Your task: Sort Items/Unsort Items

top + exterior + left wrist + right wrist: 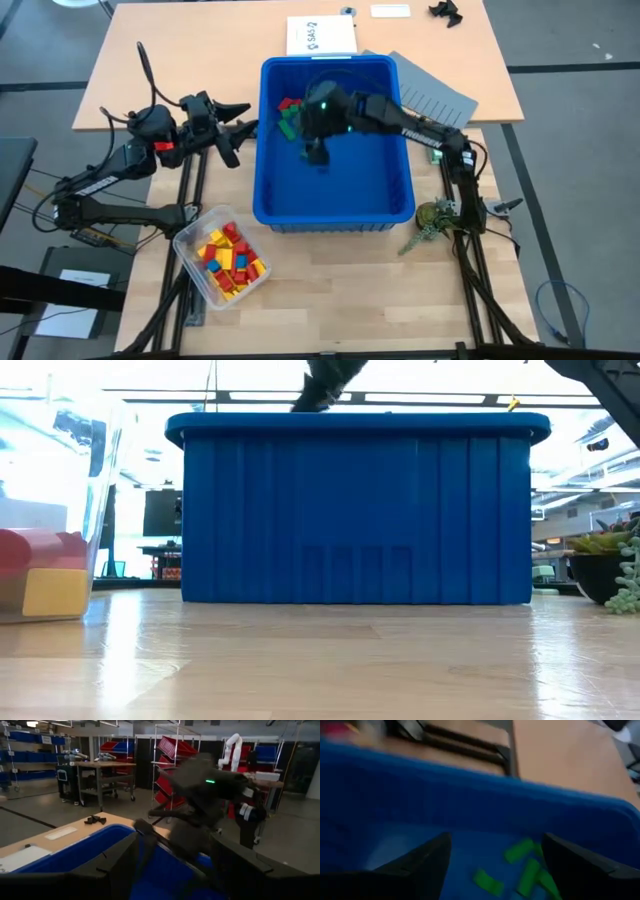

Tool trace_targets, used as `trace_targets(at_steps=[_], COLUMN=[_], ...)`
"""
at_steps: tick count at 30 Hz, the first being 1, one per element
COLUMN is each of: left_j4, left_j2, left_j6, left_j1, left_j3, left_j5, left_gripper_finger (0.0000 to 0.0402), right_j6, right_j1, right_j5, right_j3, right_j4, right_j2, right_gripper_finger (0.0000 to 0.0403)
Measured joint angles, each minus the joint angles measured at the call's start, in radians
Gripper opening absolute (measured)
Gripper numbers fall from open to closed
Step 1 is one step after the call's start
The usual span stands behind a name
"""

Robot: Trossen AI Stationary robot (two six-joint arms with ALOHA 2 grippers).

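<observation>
- Right gripper (316, 152) moves above the blue bin (335, 215), centre of the high view, jaws spread wide and empty; in the right wrist view nothing lies between its fingers (427, 857).
- Green blocks (527, 870) lie loose on the bin floor just ahead of those fingers; red and green blocks (290, 115) cluster in the bin's upper-left part in the high view.
- Judged step: reaching for a block in the bin. To do it well, drop straight over a single block, straddle its short sides, close only once the fingers are level with it.
- Bin walls are tall; the pile sits near the left wall, so little finger room there. Approach from the open floor toward lower right, which is bare.
- Left gripper (236, 135) waits just outside the bin's left wall, jaws apart, holding nothing.
- Clear tub (190, 262) at lower left holds red and yellow blocks (230, 262), well apart from the bin; open worktop (340, 290) between.
</observation>
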Motion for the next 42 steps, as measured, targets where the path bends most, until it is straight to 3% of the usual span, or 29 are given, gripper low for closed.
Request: trace_targets(at_steps=[6, 13, 20, 25, 30, 42], left_j4=[-0.014, -0.029, -0.048, -0.044, -0.040, -0.050], left_j2=[0.024, 0.071, 0.118, 0.133, 0.132, 0.130], left_j6=[0.014, 0.016, 0.017, 0.016, 0.016, 0.013], left_j1=[0.000, 0.000, 0.000, 0.000, 0.001, 0.001], left_j3=[0.000, -0.001, -0.001, -0.001, -0.001, 0.000], left_j5=[0.000, -0.001, 0.000, -0.001, -0.006, -0.010], left_gripper_finger=[0.0248, 0.0248, 0.0248, 0.0248, 0.0248, 0.0248], right_j6=[-0.124, -0.129, -0.127, -0.118, -0.085, -0.006], right_j1=[-0.134, -0.254, -0.310, -0.324, -0.324, -0.356], right_j5=[-0.025, -0.061, -0.062, -0.063, -0.079, -0.115], right_j3=[-0.102, -0.286, -0.507, -0.602, -0.585, -0.386], right_j4=[0.068, 0.275, 0.561, 0.669, 0.691, 0.434], right_j2=[0.004, 0.004, 0.005, 0.009, 0.053, 0.215], right_gripper_finger=[0.0307, 0.0307, 0.0307, 0.0307, 0.0307, 0.0307])
